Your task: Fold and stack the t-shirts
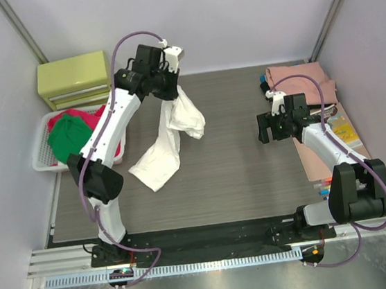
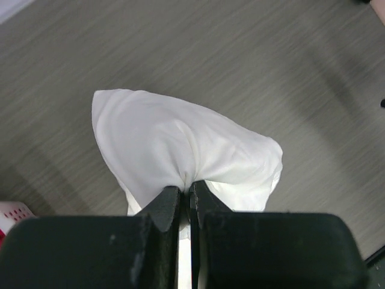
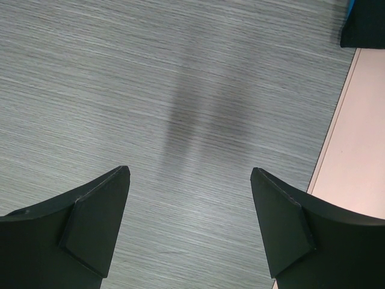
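Observation:
A white t-shirt (image 1: 175, 124) hangs bunched from my left gripper (image 1: 173, 91), which is raised over the back of the table; the shirt's lower end rests on the tabletop. In the left wrist view the left gripper (image 2: 186, 189) is shut on a pinch of this white cloth (image 2: 180, 138). My right gripper (image 1: 268, 127) hovers over bare table at the right, apart from the shirt. Its fingers (image 3: 96, 223) stand wide open with nothing between them. A red t-shirt (image 1: 56, 121) and a green t-shirt (image 1: 70, 135) lie in the basket. A salmon-pink t-shirt (image 1: 298, 75) lies at the back right.
The white slotted basket (image 1: 40, 153) sits at the left edge. A yellow-green drawer box (image 1: 74, 78) stands behind it. A pink sheet (image 1: 315, 162) along the right edge carries a thin yellowish book (image 1: 345, 128); its edge (image 3: 361, 150) shows beside my right gripper.

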Action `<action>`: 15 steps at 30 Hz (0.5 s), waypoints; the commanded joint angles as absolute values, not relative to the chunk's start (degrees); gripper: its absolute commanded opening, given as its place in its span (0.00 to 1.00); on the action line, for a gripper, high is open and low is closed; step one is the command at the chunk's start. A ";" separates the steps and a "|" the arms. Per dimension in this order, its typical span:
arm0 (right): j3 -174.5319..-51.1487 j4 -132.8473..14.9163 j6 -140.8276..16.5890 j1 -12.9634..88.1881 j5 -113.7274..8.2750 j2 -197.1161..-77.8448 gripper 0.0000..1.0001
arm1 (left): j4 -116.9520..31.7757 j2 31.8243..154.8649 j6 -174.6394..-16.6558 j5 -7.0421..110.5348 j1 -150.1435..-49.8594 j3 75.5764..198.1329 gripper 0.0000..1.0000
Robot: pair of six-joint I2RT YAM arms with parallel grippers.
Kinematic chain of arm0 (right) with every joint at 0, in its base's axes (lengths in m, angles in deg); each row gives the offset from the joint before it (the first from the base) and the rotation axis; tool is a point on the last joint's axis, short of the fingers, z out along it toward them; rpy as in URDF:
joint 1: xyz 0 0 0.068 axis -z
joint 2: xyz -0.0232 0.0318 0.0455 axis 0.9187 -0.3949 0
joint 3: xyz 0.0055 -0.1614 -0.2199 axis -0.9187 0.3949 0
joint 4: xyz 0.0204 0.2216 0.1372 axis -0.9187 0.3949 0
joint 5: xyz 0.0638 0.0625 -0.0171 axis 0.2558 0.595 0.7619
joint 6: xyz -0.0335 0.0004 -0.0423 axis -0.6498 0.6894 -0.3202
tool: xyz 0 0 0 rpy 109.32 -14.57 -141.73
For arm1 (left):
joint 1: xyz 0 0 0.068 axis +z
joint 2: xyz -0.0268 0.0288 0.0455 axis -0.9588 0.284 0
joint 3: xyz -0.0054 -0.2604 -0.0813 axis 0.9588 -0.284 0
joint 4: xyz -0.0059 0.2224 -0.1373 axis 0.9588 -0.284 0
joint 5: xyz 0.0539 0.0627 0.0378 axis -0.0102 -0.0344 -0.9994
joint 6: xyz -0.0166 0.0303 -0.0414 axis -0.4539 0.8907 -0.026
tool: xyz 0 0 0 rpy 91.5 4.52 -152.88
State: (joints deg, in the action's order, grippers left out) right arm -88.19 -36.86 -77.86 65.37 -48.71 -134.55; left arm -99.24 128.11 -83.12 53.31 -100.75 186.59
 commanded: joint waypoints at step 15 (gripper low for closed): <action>-87.39 -38.73 -78.95 65.68 -48.41 -134.01 0.87 | -97.95 139.93 -82.22 49.64 -100.31 201.18 0.80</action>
State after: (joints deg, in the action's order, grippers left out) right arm -87.75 -36.86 -78.12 65.37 -48.66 -134.55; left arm -99.21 141.00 -82.99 51.26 -100.72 198.50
